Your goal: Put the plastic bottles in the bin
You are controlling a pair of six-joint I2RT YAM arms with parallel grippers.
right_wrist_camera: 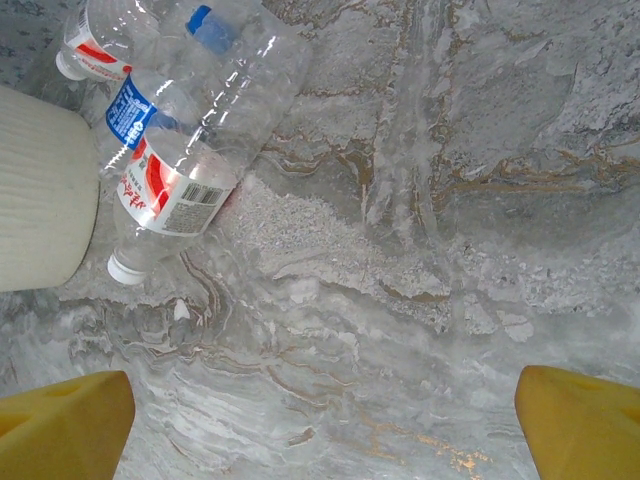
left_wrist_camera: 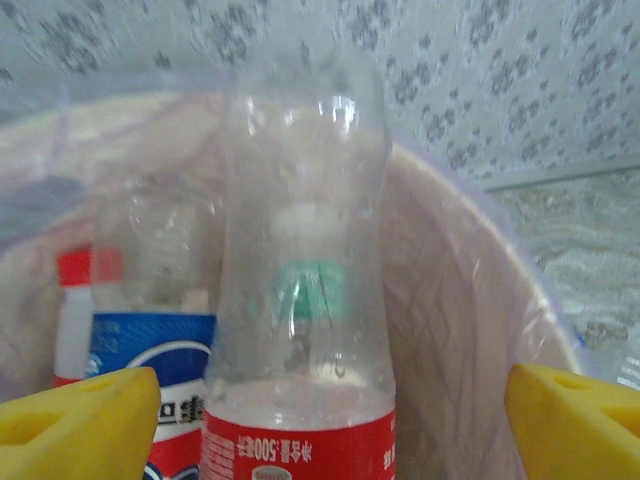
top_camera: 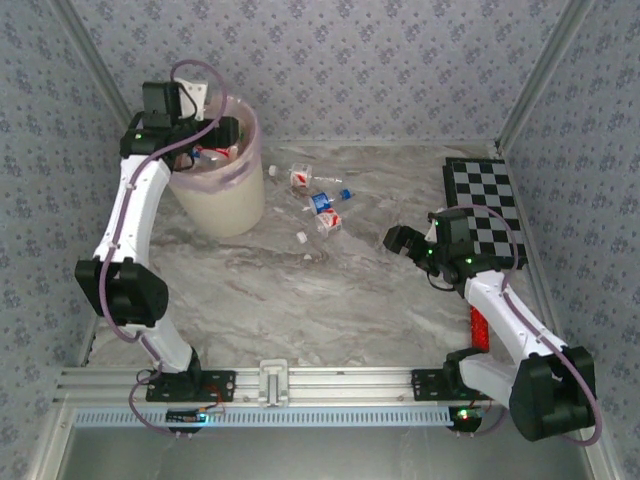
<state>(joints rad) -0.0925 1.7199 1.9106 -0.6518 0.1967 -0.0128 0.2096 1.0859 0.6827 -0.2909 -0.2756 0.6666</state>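
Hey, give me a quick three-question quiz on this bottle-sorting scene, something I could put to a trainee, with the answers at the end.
1. True or false: the left gripper hangs over the bin.
2. How many plastic bottles lie on the table outside the bin? A one, B three, C eight.
3. Fill the gap: the right gripper, above the table, has its jaws ____ (open or shut).
Key: 1 true; 2 B; 3 open.
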